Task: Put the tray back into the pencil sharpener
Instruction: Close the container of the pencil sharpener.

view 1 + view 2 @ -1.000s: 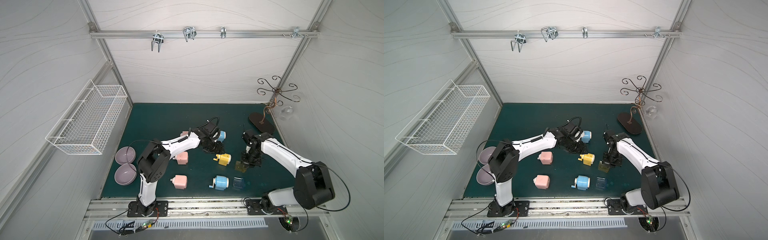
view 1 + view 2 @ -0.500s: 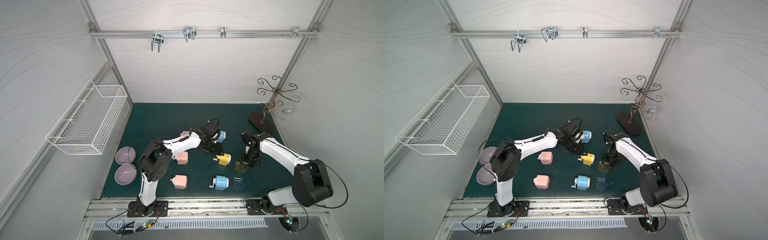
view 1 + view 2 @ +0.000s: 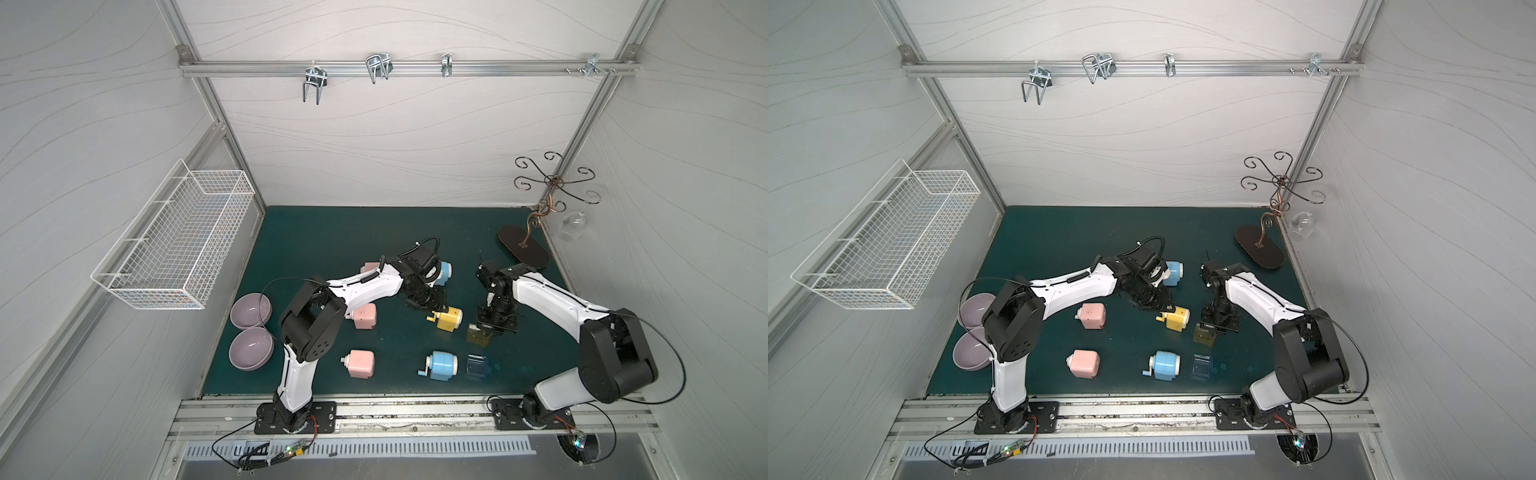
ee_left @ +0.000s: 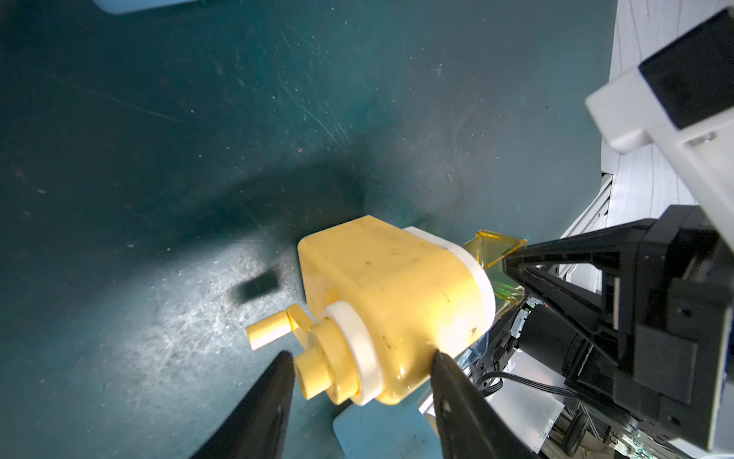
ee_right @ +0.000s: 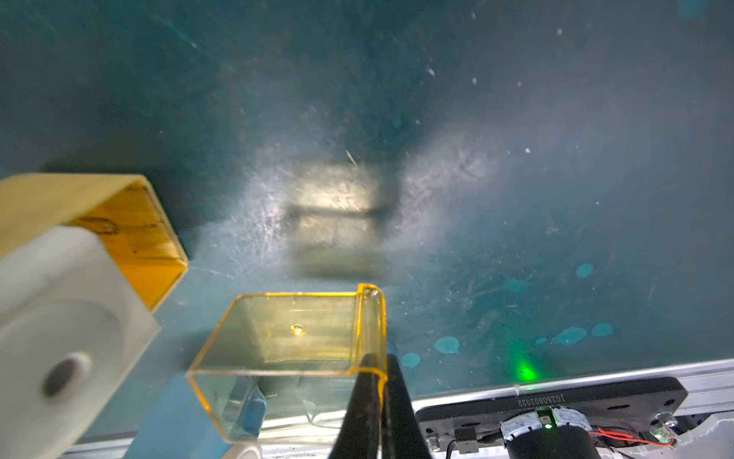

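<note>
The yellow tray (image 5: 294, 337) is pinched by its front lip in the right hand (image 5: 379, 359), with the fingers pressed together on that one thin wall. It's held just off the counter (image 5: 516, 159), and a shadow can be seen under it. In a top view it's found right of centre, just to the lower right of the yellow sharpener (image 3: 449, 319), near but not touching. The sharpener's slot (image 5: 131, 238) is empty and nothing's been started into it yet.

The left hand (image 4: 360, 353) is spread either side of the sharpener's crank end. One finger looks to be against the body and the other is just beside the crank hub, so a firm clamp can't be confirmed.

Stuff that could go wrong from here, probably:
- The tray is gripped by one edge only, so it could be twisted in the fingers and jammed crooked once a corner catches the slot rim.
- If the sharpener isn't properly clamped, it'd likely be shoved along the counter instead of the tray being seated.
- The crank (image 4: 270, 332) could be snagged by a finger, and the body rolled out of line.
- Tray and slot don't look lined up yet, so a rushed push would likely be wasted.
</note>
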Robot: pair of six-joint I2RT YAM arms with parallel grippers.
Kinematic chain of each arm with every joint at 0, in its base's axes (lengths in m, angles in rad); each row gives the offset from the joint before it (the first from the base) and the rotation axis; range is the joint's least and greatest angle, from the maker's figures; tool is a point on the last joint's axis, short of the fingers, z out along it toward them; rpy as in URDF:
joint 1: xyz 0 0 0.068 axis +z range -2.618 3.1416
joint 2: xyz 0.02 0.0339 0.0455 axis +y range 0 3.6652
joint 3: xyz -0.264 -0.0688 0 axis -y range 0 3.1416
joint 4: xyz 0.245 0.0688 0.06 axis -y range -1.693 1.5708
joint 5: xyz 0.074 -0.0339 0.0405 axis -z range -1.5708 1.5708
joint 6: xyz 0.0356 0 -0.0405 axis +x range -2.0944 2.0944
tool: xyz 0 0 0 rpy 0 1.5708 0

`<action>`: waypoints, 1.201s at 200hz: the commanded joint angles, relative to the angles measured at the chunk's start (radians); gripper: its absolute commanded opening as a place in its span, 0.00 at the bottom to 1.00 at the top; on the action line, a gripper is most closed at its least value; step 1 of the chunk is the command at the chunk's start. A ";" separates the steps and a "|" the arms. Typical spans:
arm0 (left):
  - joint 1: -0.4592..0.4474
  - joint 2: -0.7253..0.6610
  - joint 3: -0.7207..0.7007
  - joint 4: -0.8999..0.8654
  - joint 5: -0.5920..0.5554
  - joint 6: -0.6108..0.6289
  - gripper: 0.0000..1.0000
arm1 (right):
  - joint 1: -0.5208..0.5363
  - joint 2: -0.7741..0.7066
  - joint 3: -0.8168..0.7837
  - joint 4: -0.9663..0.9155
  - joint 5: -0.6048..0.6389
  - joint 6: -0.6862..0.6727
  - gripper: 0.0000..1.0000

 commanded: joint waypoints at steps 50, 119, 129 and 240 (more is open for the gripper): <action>-0.004 0.028 0.031 0.025 0.018 0.001 0.58 | 0.057 0.093 0.079 -0.034 0.049 0.067 0.00; -0.005 0.029 0.031 0.027 0.019 0.001 0.58 | 0.071 0.170 0.114 -0.055 0.076 0.114 0.00; -0.004 0.027 0.031 0.026 0.019 0.000 0.58 | 0.071 0.177 0.120 -0.055 0.076 0.116 0.00; -0.005 0.028 0.034 0.022 0.021 0.000 0.58 | 0.071 0.245 0.161 -0.040 0.061 0.112 0.00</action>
